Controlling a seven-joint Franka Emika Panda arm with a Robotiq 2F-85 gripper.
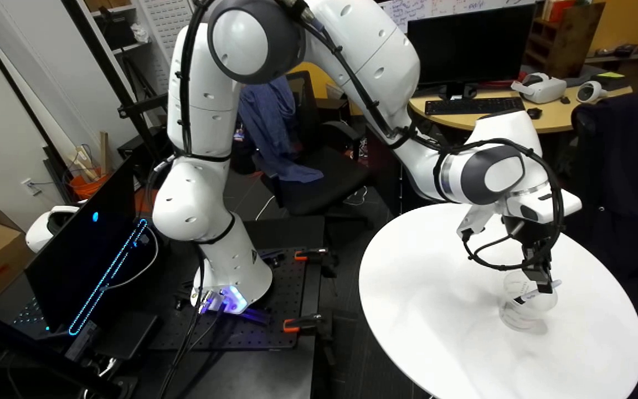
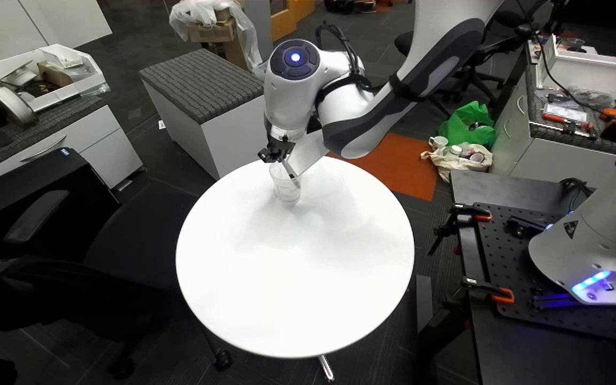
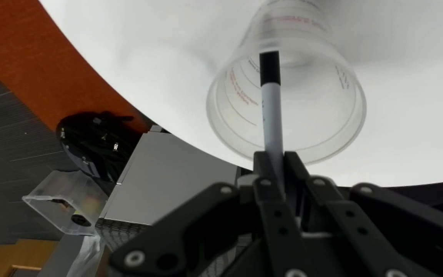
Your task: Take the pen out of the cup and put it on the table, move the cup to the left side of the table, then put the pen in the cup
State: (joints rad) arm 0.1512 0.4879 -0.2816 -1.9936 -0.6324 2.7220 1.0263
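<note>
Jaws clamped on the pen (image 3: 272, 111), black end inside the cup (image 3: 306, 92), upper centre of the wrist view; whether only release remains, or nearly everything, I can't tell.

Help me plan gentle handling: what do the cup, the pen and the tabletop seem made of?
The cup: likely thin, smooth plastic; it is clear but slightly cloudy, with printed lettering on its wall.
The pen: probably plastic; its pale barrel and black end look smooth, without metallic glint.
The tabletop: perhaps laminate, smooth and white without visible grain, though overexposure leaves that open.
</note>
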